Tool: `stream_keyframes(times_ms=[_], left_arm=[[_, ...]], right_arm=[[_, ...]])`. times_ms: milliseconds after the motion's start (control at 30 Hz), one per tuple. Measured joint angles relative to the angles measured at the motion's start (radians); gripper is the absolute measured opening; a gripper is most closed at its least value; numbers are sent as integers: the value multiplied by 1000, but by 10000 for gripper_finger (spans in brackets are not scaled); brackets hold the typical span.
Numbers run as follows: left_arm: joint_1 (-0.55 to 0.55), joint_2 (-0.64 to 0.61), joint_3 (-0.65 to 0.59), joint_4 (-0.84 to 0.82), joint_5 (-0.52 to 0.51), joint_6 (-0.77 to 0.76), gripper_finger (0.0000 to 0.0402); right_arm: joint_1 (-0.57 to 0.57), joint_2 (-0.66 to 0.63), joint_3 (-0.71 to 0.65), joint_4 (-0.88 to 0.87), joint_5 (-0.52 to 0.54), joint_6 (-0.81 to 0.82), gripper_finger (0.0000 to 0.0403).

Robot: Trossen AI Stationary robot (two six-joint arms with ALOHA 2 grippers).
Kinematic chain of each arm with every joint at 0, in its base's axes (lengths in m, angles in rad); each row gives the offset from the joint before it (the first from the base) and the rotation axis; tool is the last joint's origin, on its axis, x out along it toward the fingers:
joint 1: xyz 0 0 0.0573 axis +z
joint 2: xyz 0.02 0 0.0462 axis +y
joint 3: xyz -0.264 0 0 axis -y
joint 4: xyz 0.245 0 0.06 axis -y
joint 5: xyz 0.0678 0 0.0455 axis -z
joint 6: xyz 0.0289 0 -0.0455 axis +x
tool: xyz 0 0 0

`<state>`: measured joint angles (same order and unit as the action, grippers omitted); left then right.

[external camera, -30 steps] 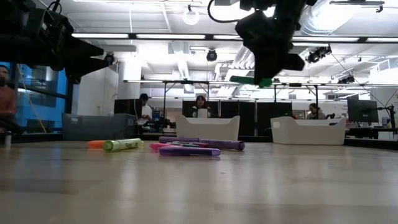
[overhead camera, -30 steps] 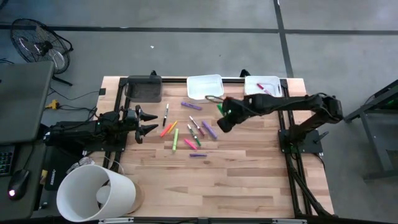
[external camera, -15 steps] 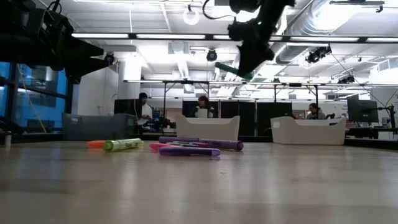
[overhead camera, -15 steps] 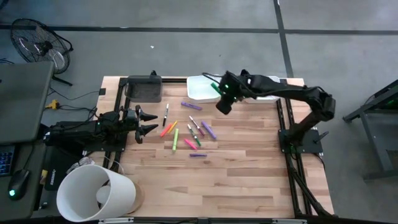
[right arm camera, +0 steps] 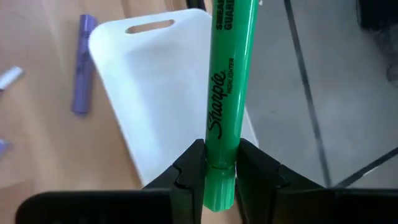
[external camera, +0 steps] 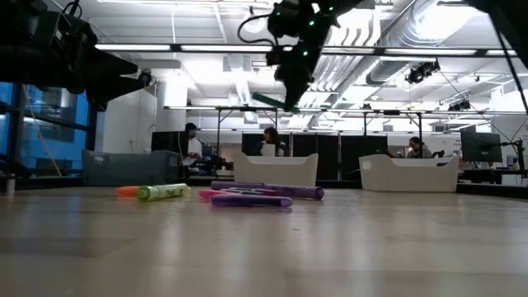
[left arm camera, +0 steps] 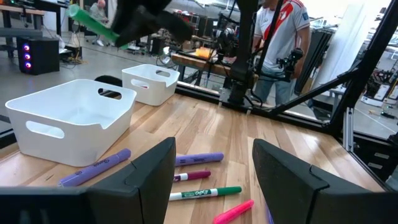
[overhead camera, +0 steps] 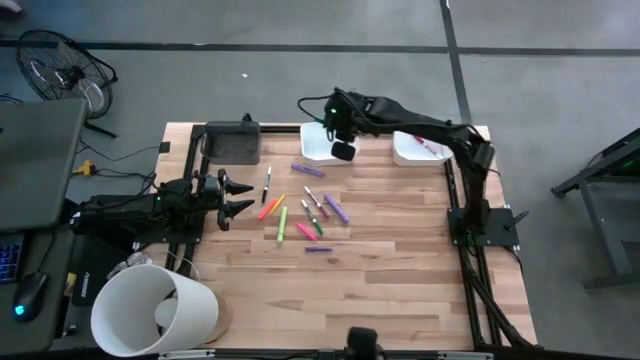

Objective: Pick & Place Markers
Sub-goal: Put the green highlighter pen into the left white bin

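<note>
While the marker hangs above the tray: the step in hand reads as a drop, best done only once the whole marker is over the tray's floor, not across its rim.

Landmark: the near white tray (overhead camera: 318, 140), at the far edge of the table (overhead camera: 400, 270), with the second tray (overhead camera: 412, 150) beside it.

Right gripper: the right gripper (overhead camera: 341, 128) is above the near white tray, clamped on a green marker (right arm camera: 225, 99) low on its barrel; the wrist view shows both fingers (right arm camera: 189, 167) pressed against it.

Held marker: it is well clear of the table in the low view, tilted with one end lower, and it points across the tray toward the tray's far rim.

Doing it well: my judgement is to lower somewhat before letting go, so the marker does not bounce out, and to keep its length along the tray's long side.

Risk: one end may catch the rim if released while it overhangs.

Right arm pose: stretched long from its base by the second tray, reaching across that tray to the near white tray, wrist raised.

Left gripper: the left gripper (overhead camera: 236, 196) waits with fingers apart, well away from the near white tray at the table's left side.

Other markers: the loose markers (overhead camera: 305, 212) lie on the wood between the left gripper and the near white tray.
</note>
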<state>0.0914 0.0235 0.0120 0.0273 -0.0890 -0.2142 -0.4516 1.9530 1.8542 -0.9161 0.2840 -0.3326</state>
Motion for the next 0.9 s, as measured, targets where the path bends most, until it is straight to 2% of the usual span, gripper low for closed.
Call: stream_keyframes(times_ms=[233, 567, 900], left_arm=[[0, 0, 0, 0, 0, 0, 211], [0, 0, 0, 0, 1, 0, 211], [0, 0, 0, 0, 1, 0, 211]], right_arm=[[-22, 114, 76, -9, 32, -150, 72], [-27, 162, 77, -14, 30, -338, 73], [-28, 230, 77, -29, 20, -349, 73]])
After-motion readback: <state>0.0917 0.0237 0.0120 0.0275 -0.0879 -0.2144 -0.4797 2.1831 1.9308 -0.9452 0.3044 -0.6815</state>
